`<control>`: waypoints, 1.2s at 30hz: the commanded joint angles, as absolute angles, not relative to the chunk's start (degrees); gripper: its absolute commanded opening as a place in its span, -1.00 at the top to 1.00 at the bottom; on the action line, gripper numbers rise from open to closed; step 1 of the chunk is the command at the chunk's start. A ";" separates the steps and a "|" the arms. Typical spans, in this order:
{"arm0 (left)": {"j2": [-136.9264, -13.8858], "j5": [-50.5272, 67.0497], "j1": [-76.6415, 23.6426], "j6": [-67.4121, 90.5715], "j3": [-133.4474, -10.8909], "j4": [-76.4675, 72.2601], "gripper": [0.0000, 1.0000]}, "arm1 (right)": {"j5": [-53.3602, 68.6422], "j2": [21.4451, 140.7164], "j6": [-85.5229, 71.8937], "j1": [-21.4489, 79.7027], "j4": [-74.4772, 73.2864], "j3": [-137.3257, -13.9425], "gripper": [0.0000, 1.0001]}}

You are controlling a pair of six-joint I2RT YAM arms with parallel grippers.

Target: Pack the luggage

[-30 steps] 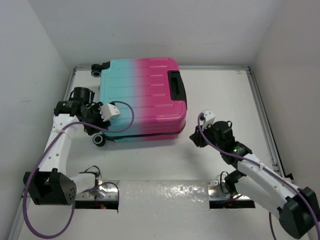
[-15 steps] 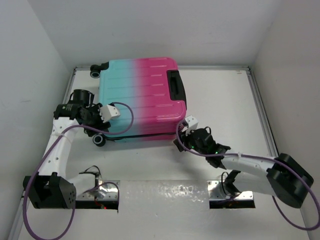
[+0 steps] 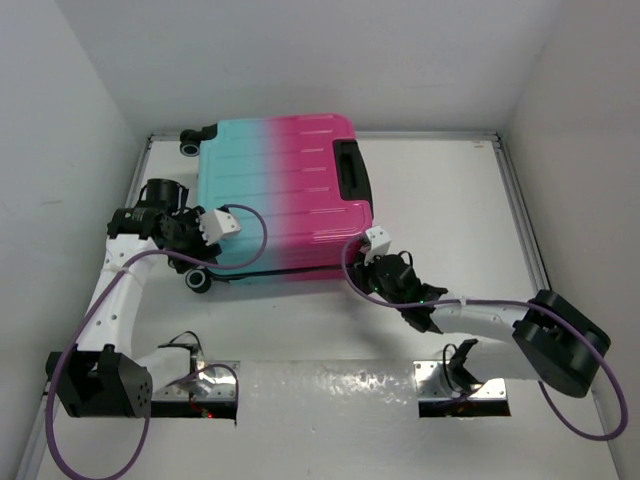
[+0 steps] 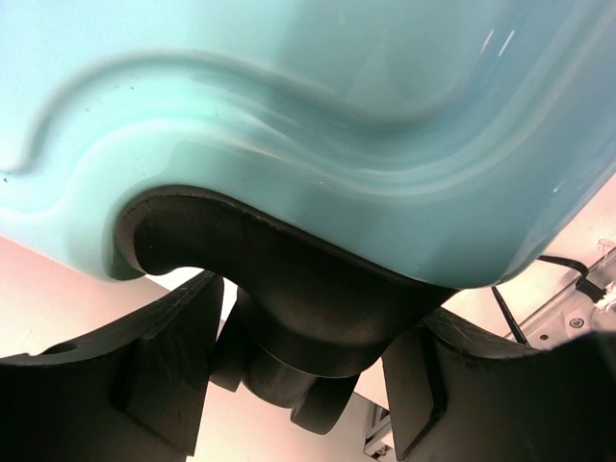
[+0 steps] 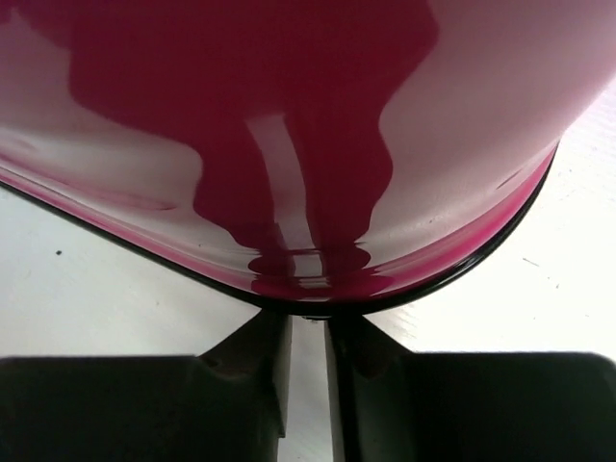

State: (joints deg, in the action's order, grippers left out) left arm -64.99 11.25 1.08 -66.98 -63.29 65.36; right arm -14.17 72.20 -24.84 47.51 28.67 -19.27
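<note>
The luggage [image 3: 280,190] lies flat and closed on the white table, teal on the left fading to pink on the right. Its black handle [image 3: 352,170] faces up. My left gripper [image 3: 193,263] is at the near left corner, jaws clamped either side of the black wheel [image 4: 289,371] under the teal shell [image 4: 289,115]. My right gripper [image 3: 363,268] is low at the near right corner. In the right wrist view its jaws [image 5: 308,322] are closed to a thin slit, tips against the black zipper seam [image 5: 462,274] of the pink shell [image 5: 289,115]. Whether anything is pinched there I cannot tell.
White walls close in on the left, back and right. A metal rail [image 3: 525,220] runs along the table's right edge. Shiny foil strips [image 3: 330,385] lie between the arm bases. A second wheel [image 3: 190,147] sticks out at the far left corner.
The right arm swung left from the open table to the luggage's near right corner, its jaws widening and then closing. The left arm and the luggage kept still.
</note>
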 commanded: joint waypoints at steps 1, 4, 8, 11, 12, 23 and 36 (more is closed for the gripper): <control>-65.13 10.90 1.85 -59.59 -64.42 64.16 1.00 | -16.61 73.04 -26.01 47.11 33.75 -21.97 0.67; -64.86 10.90 1.85 -59.76 -64.51 64.16 1.00 | -17.57 72.07 -26.72 47.20 33.75 -21.18 0.99; -64.60 9.06 1.93 -60.29 -64.16 63.72 1.00 | -20.91 69.53 -26.98 47.02 29.63 -20.66 1.00; -64.16 6.77 2.55 -60.73 -63.90 61.97 1.00 | -21.89 66.45 -28.12 45.36 27.25 -17.67 1.00; -63.99 6.33 2.72 -60.82 -64.07 61.70 1.00 | -19.36 64.71 -28.47 43.00 26.20 -16.97 1.00; -63.46 5.36 3.16 -62.67 -66.09 61.52 1.00 | -10.19 63.97 -19.26 33.76 19.60 -19.86 1.00; -62.49 6.24 5.10 -65.04 -67.06 61.17 1.00 | 6.15 73.29 -16.09 24.26 26.81 -27.94 1.00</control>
State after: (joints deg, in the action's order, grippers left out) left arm -64.16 11.46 2.26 -67.46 -63.44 64.93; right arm 5.78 71.72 -18.76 25.54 22.22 -23.79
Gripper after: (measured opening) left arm 0.573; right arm 0.003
